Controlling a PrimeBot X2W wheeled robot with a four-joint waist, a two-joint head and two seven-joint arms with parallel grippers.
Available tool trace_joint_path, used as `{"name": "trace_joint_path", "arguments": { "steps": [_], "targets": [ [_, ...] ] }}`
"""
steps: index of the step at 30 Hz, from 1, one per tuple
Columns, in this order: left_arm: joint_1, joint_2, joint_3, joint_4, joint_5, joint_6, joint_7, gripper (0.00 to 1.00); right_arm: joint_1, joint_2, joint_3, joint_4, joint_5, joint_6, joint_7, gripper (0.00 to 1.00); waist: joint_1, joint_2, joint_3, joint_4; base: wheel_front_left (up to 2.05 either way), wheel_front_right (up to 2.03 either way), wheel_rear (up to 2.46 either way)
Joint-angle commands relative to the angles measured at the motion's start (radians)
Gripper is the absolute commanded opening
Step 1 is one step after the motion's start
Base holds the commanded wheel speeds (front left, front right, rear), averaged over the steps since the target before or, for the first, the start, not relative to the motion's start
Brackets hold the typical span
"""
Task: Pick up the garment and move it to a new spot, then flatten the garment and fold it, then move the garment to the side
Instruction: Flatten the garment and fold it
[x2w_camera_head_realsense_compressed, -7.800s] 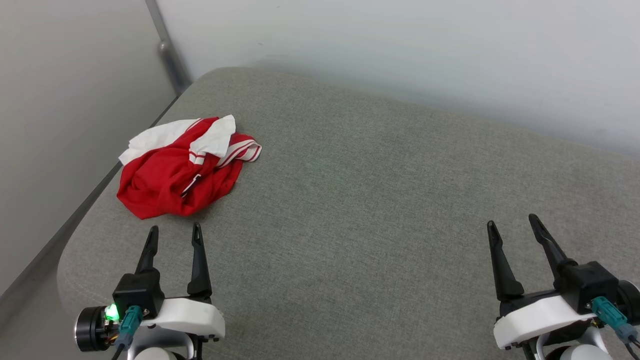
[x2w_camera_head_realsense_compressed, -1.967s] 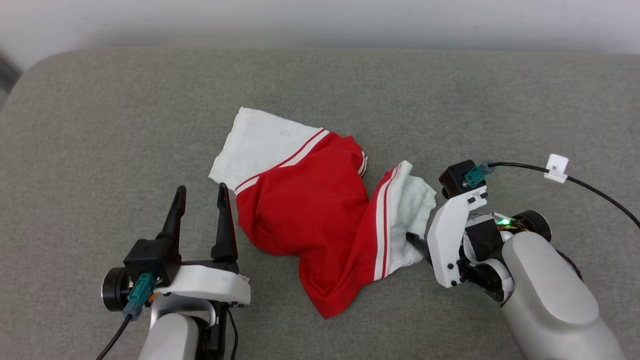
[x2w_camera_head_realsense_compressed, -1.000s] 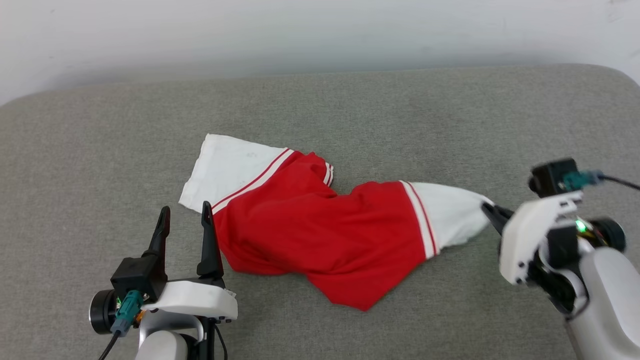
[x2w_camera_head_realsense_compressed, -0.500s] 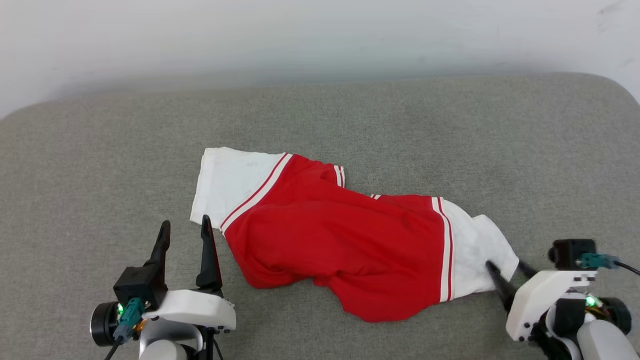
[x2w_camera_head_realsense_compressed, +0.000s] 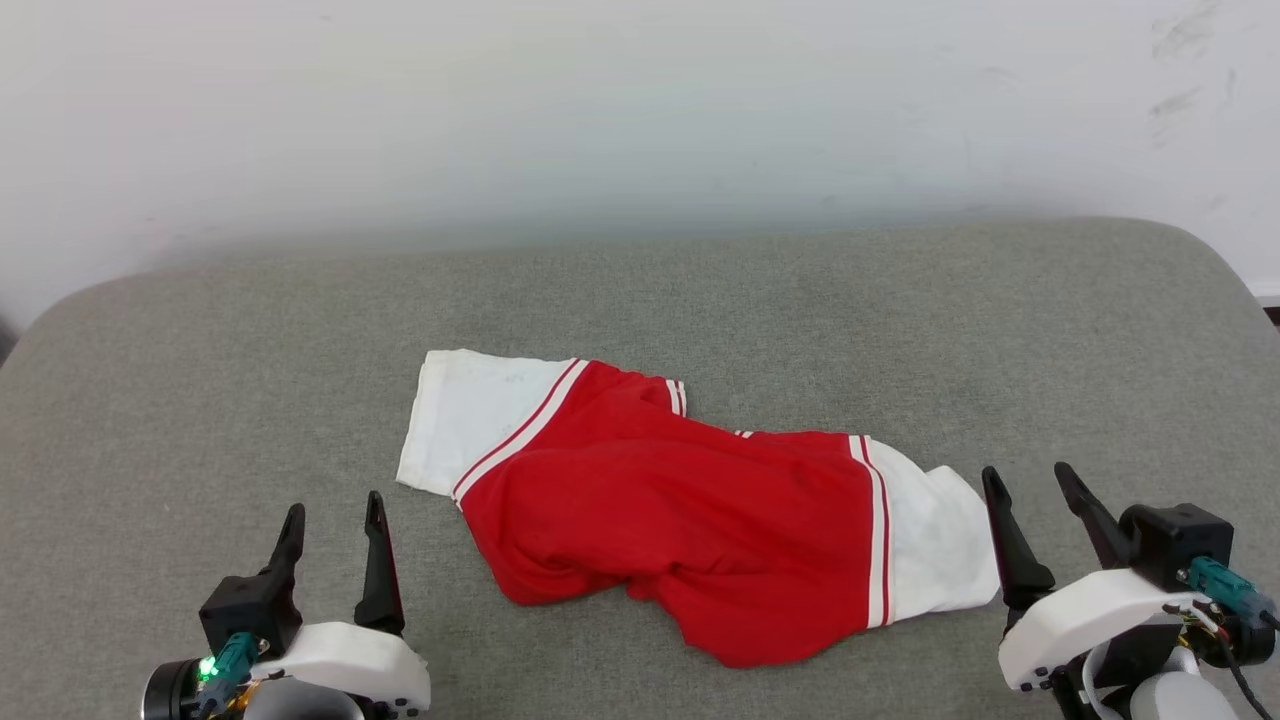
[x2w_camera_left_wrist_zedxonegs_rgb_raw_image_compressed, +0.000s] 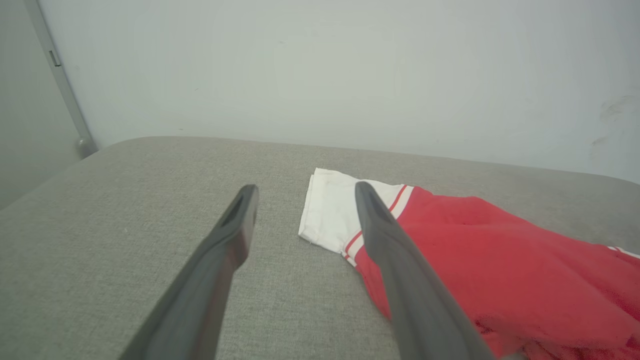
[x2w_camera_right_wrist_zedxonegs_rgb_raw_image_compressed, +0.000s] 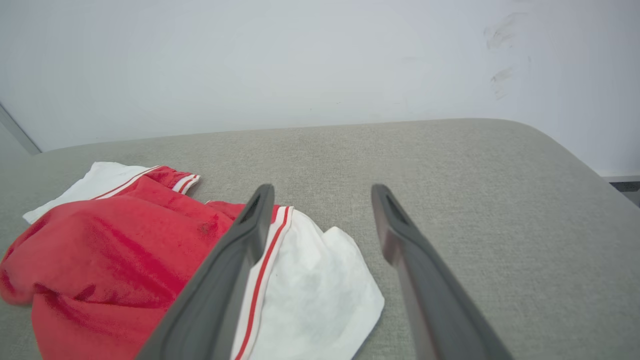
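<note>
The garment (x2w_camera_head_realsense_compressed: 680, 520) lies rumpled between the left gripper (x2w_camera_head_realsense_compressed: 334, 502) and right gripper (x2w_camera_head_realsense_compressed: 1026, 470), both spread and empty. The left wrist view shows a pipe (x2w_camera_left_wrist_zedxonegs_rgb_raw_image_compressed: 61, 80) beyond it.

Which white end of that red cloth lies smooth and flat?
The white end on the robot's left: a flat, square-cornered panel. The other white end, beside the right gripper, is rumpled.

garment (x2w_camera_left_wrist_zedxonegs_rgb_raw_image_compressed: 500, 260) cut by left wrist view's edge, partly behind right claw (x2w_camera_right_wrist_zedxonegs_rgb_raw_image_compressed: 322, 192)
</note>
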Motion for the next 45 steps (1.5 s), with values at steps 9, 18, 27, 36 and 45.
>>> {"name": "trace_joint_path", "arguments": {
  "steps": [9,18,27,36,45],
  "targets": [
    [-0.068,0.078,-0.007,0.02,-0.023,-0.046,0.156,1.0,0.101,0.049,0.038,-0.223,-0.062,-0.001,-0.008,1.0,0.0,0.0,-0.012,-0.032,0.0,0.0,0.0],
    [-0.392,0.224,-0.041,0.124,-0.085,-0.156,0.482,1.0,0.08,0.056,0.075,-0.349,-0.057,-0.001,0.024,1.0,0.0,0.0,0.089,-0.095,0.0,0.0,0.0],
    [-0.664,0.383,-0.132,0.271,-0.258,-0.182,0.954,1.0,0.02,0.057,0.103,-0.373,-0.031,-0.001,0.008,1.0,0.0,0.0,0.238,-0.159,0.0,0.0,0.0],
    [-0.748,0.455,-0.148,0.334,-0.404,-0.183,1.215,1.0,-0.038,0.048,0.129,-0.347,-0.008,-0.001,-0.022,1.0,0.0,0.0,0.357,-0.203,0.0,0.0,0.0],
    [-0.699,0.435,-0.164,0.391,-0.409,-0.168,1.22,0.81,-0.063,0.04,0.129,-0.318,0.007,-0.001,-0.035,1.0,0.0,0.0,0.399,-0.223,0.0,0.0,0.0]
  ]
}}
